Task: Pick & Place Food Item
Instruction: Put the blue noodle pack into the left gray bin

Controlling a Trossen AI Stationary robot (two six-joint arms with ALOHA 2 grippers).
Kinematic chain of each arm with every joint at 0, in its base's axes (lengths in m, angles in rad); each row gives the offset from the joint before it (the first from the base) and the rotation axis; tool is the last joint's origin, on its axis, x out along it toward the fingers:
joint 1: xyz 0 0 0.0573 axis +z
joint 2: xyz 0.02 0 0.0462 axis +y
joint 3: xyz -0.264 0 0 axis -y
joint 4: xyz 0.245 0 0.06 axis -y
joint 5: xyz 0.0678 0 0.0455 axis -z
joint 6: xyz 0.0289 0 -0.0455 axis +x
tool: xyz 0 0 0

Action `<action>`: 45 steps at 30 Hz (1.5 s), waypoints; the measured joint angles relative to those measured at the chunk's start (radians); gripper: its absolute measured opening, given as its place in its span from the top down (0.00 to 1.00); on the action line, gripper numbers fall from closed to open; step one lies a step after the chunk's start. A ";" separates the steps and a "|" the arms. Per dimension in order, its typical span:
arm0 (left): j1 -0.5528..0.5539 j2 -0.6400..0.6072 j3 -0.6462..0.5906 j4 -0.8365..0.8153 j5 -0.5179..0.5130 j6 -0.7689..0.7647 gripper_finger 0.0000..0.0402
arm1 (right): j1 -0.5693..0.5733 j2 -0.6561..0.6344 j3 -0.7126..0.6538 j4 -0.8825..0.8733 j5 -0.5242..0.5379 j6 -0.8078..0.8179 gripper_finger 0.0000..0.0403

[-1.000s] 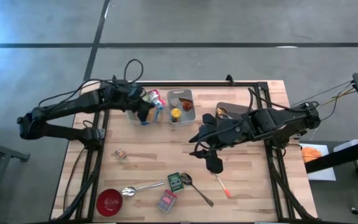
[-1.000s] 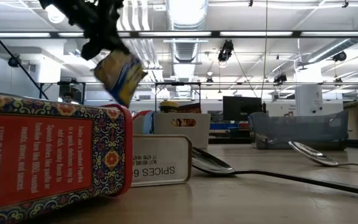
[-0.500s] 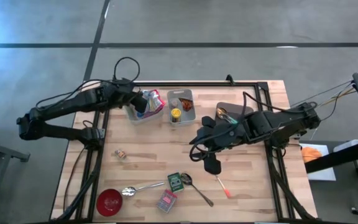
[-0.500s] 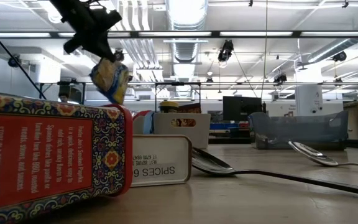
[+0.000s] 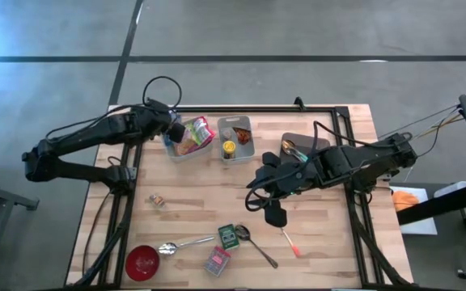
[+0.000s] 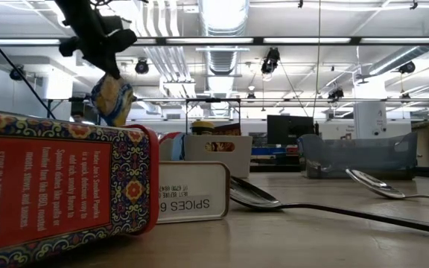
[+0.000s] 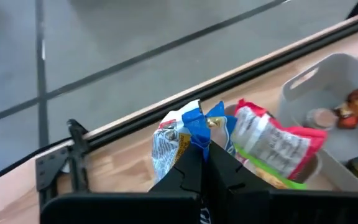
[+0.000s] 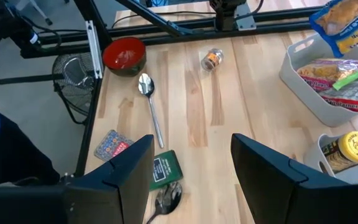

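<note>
A blue, white and yellow snack packet point(image 5: 177, 130) hangs crumpled from the shut left gripper point(image 5: 173, 129), pinched at its top edge, above the white bin point(image 5: 186, 150) that already holds a red-and-green packet point(image 5: 201, 129).

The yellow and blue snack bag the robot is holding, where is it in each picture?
High view: snack bag at the left gripper, over the white bin.
Low view: hanging at upper left.
Left wrist view: centre, pinched between the fingers.
Right wrist view: top right corner.
Shared landmark: the white bin.
</note>
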 joint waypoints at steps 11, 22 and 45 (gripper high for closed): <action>-0.001 0.091 -0.008 -0.057 -0.075 -0.012 1.00 | 0.000 0.000 -0.002 0.003 0.002 0.012 0.47; -0.049 0.270 -0.009 -0.078 -0.087 -0.011 1.00 | 0.000 0.000 -0.026 0.004 0.002 0.042 0.47; -0.108 0.413 -0.009 0.000 0.103 -0.144 1.00 | 0.000 0.000 -0.026 0.004 0.003 0.041 0.47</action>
